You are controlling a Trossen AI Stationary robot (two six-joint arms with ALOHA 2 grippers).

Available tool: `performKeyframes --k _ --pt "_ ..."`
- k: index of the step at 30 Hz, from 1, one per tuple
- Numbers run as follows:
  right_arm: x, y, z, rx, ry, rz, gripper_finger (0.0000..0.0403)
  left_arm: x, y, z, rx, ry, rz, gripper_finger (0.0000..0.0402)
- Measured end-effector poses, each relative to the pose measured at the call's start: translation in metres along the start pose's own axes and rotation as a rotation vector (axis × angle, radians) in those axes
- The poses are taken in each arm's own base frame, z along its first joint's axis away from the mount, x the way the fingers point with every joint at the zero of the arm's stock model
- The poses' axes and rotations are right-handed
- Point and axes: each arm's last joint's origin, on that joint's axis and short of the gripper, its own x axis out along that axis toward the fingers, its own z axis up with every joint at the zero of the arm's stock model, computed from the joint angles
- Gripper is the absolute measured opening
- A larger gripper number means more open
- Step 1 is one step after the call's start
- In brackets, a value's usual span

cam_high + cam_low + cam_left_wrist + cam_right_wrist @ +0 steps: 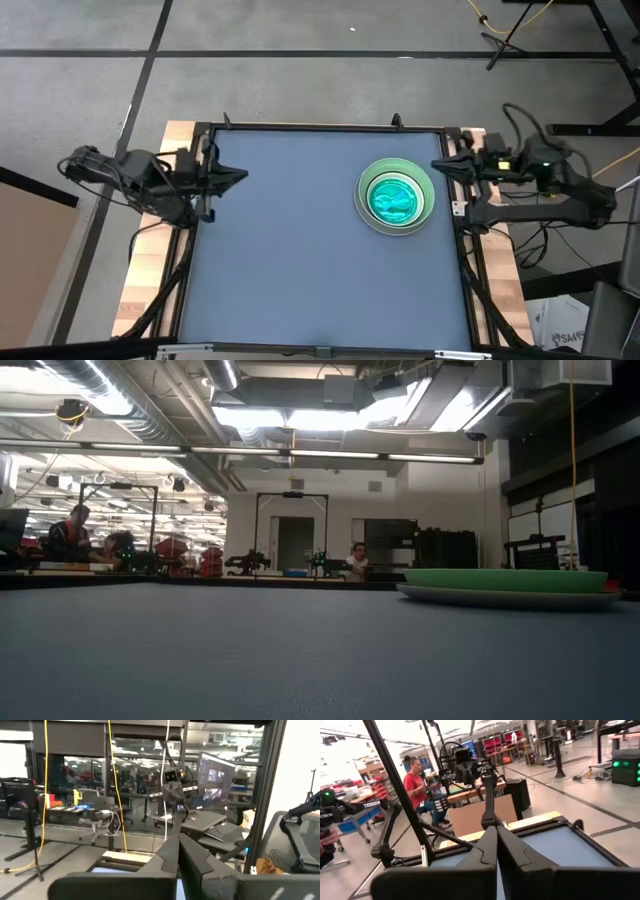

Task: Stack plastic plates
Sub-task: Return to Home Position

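Note:
The plastic plates (397, 197) sit in one stack on the table's right half: a large grey plate at the bottom, a light green one on it, smaller translucent green and blue plates on top. The low view shows the stack (505, 587) from the side, its grey bottom plate on the table. My left gripper (243, 176) is shut and empty, held high over the table's left edge, pointing level. My right gripper (437, 164) is shut and empty, over the right edge, beyond the stack's far right side. Their shut fingertips show in the left wrist view (178, 839) and right wrist view (495, 829).
The blue-grey table top (290, 250) lies bare left of and nearer than the stack. A black frame (320, 127) runs around the table. In the room beyond are desks, cables and people, one seated in a red shirt (415, 782).

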Motion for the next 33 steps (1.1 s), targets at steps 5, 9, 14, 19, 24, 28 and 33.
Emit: performKeyframes --k 5,9,14,19,24,28,33 --pt "-0.024 0.001 -0.004 0.0 0.001 -0.034 0.0001 -0.018 0.009 0.005 0.003 0.0 0.028 0.0" --pt "-0.038 0.0 -0.009 -0.002 0.029 -0.059 0.0001 -0.033 0.018 0.006 0.013 0.019 0.05 0.0" --pt "-0.055 0.001 -0.013 -0.065 0.029 -0.057 0.0001 -0.049 0.026 0.007 0.028 0.033 0.054 0.0" --pt "-0.073 0.002 -0.015 -0.104 -0.007 -0.044 0.0001 -0.066 0.034 0.012 0.05 -0.003 0.054 0.0" --pt "-0.095 0.002 -0.02 -0.124 -0.032 -0.047 0.0001 -0.081 0.042 0.013 0.065 -0.024 0.054 0.0" --pt "-0.108 0.002 -0.026 -0.124 -0.037 -0.057 0.0001 -0.089 0.046 0.012 0.071 -0.012 0.047 0.0" --pt "-0.119 0.001 -0.032 -0.128 -0.026 -0.06 0.0001 -0.093 0.048 0.01 0.079 0.001 0.045 0.0"
